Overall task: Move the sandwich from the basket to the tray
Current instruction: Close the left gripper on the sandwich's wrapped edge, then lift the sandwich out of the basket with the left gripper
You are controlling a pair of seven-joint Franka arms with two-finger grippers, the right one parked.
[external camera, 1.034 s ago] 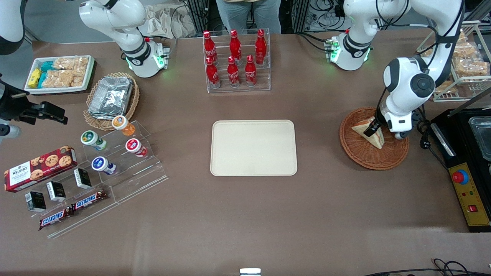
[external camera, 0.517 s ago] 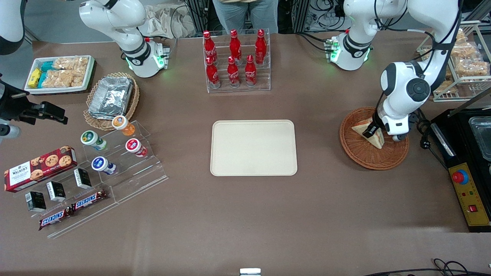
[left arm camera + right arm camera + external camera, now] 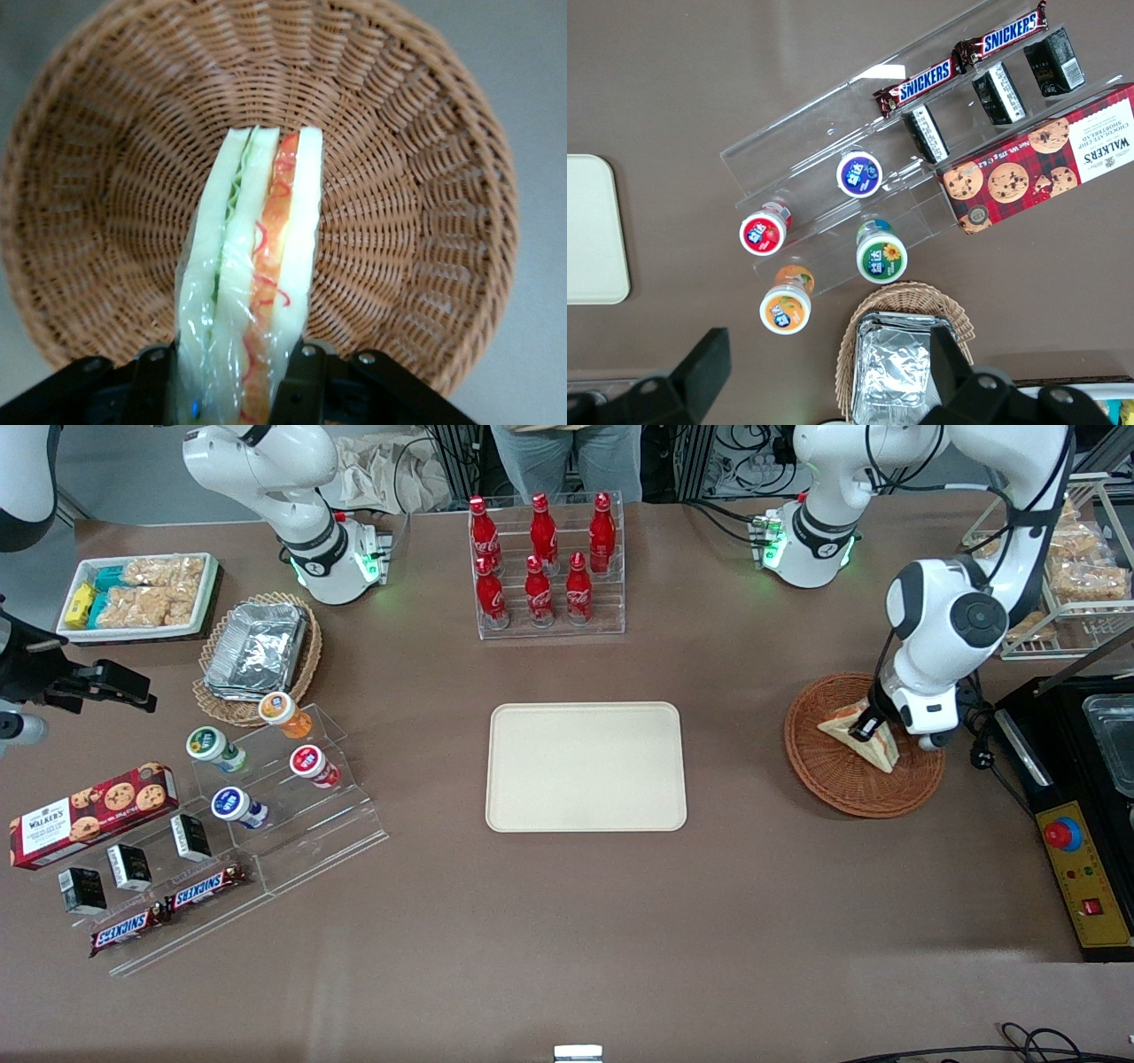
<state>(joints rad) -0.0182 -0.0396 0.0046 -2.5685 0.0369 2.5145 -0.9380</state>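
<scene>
The fingers close on the sandwich (image 3: 861,737) — against half a second ago it has shifted a touch toward the working arm's end of the bench and sits no higher over the weave, the wrist pulled back with it. The pincer (image 3: 865,726) is closing on the wedge: in the wrist view the wrapped sandwich (image 3: 252,283) stands on edge with its red, orange and green filling showing, squeezed between the two dark fingers (image 3: 301,376) at its base. It is still in the basket (image 3: 824,779), whose woven bowl (image 3: 425,221) fills the background below it, not yet lifted clear of the weave. The grasp is done, then, and the lift is under way. Then comes the whole carry: the tray (image 3: 586,766) lies well apart from the basket, toward the parked arm's end, bare and waiting, and the lowering and release remain after that.
</scene>
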